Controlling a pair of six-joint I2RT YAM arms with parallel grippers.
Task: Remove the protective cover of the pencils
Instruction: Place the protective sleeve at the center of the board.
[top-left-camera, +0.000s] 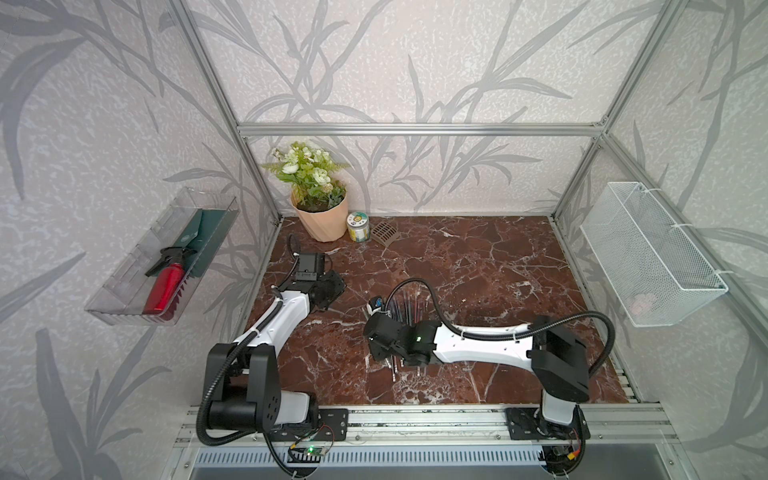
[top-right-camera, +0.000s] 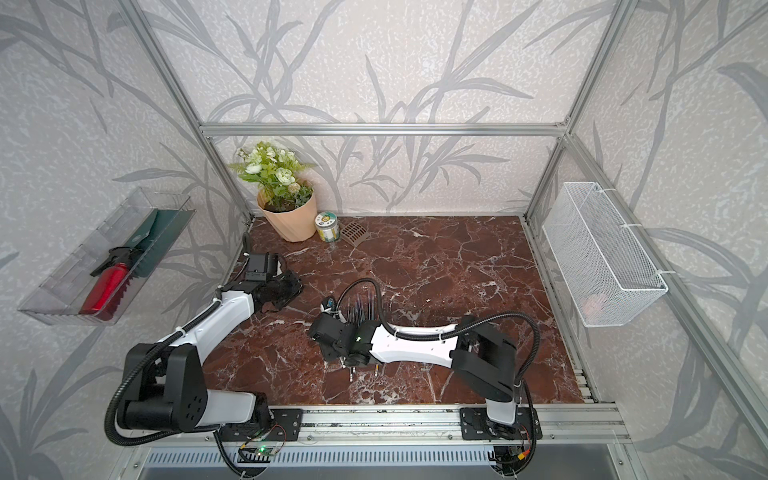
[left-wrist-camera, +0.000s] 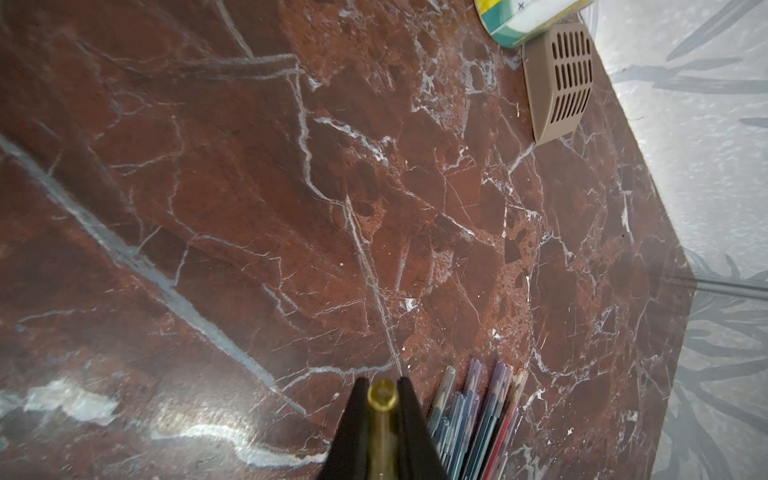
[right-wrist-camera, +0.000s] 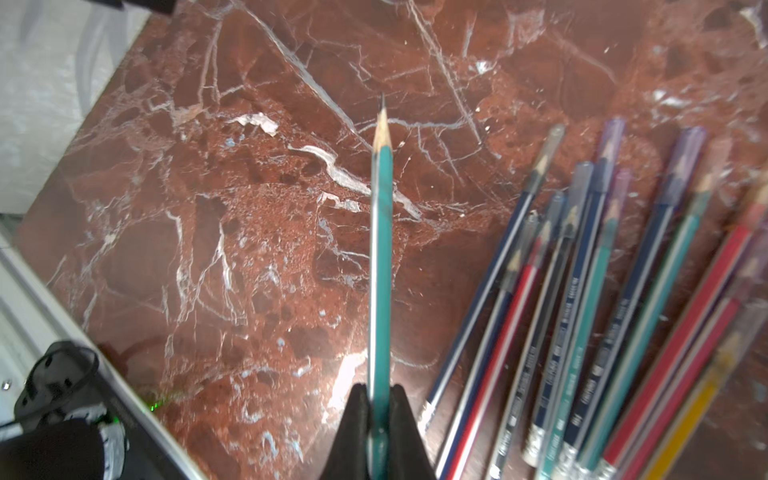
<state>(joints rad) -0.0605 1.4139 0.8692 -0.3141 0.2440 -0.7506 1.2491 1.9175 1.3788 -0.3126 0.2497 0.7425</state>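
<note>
My right gripper (right-wrist-camera: 379, 388) is shut on a green pencil (right-wrist-camera: 381, 249) whose sharpened tip is bare and points away over the marble. My left gripper (left-wrist-camera: 382, 380) is shut on a small yellowish translucent protective cover (left-wrist-camera: 382, 395), held end-on between the jaws. The other pencils (right-wrist-camera: 602, 291) lie fanned on the table beside the right gripper, dark, red, green and yellow, most with translucent covers on their tips. In both top views the pencils (top-left-camera: 405, 309) are partly hidden under the right arm. The left gripper (top-left-camera: 336, 287) hovers apart from the right gripper (top-left-camera: 370, 332), to its left.
A potted plant (top-left-camera: 322, 216), a small jar (top-left-camera: 358, 226) and a brown slotted piece (top-left-camera: 384, 233) stand at the back left of the marble table (top-left-camera: 478, 257). A clear tray with a red bottle (top-left-camera: 162, 286) hangs on the left wall, a white wire basket (top-left-camera: 652, 253) on the right.
</note>
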